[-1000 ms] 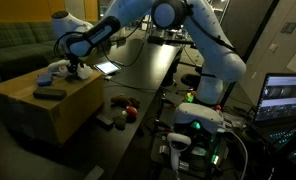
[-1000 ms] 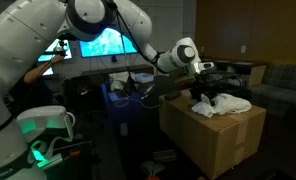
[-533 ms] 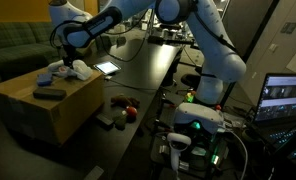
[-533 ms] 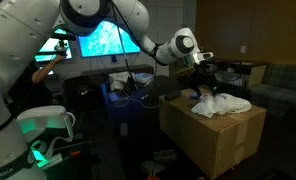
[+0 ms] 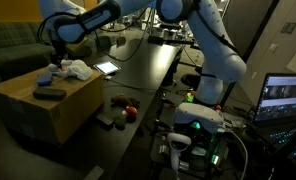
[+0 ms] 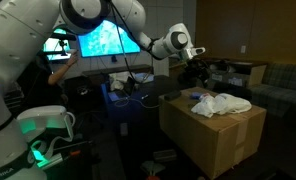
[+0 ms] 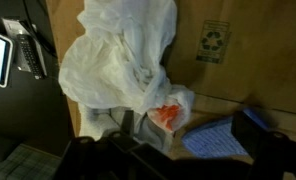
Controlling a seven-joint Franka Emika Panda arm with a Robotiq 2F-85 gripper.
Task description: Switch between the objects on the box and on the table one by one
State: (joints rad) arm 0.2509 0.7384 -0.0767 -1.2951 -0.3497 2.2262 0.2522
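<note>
Risk no. 1 is snagging. Gripper point(image 5: 57, 58) hangs above the box point(image 5: 58, 115), over the white plastic bag point(image 5: 76, 69). Its jaws stand apart w/ nothing btwn them, so it's empty. If you come down on the box top for the next obj., a finger could catch a loose fold & drag the bag along. The blue piece point(image 5: 45, 79) sits just beside the bag and the flat black bar point(image 5: 50, 92) lies nearer the box's front edge, so either could get swept off.

In the wrist view a red-orange patch point(image 7: 168, 115) shows at the bag's edge. Can't tell if it's a separate item tucked in there or part of the bag, so a blind pinch may lift two things at once.

Down on the table point(image 5: 148, 80), the red roundish piece point(image 5: 129, 113) prob. rolls if nudged. The dark pieces point(image 5: 116, 100) near it are hard to read against the black top, so depth is easy to misjudge. A tablet point(image 5: 106, 68) lies on the table just past the box; keep clear of it.

Materials:
- **Plastic bag:** thin, crumpled, limp, w/ puffy folds and no fixed shape.
- **Box:** plain tan cardboard w/ a flat matte top and a recycling mark point(image 7: 213, 42) printed on it. I'd judge it gives a bit under pressure.
- **Blue piece:** looks flat w/ a fine woven texture in the wrist view.
- **Bar:** rigid, low & thin, so it's hard to get fingers under.
- **Table top:** smooth, dark, slightly glossy.
</note>
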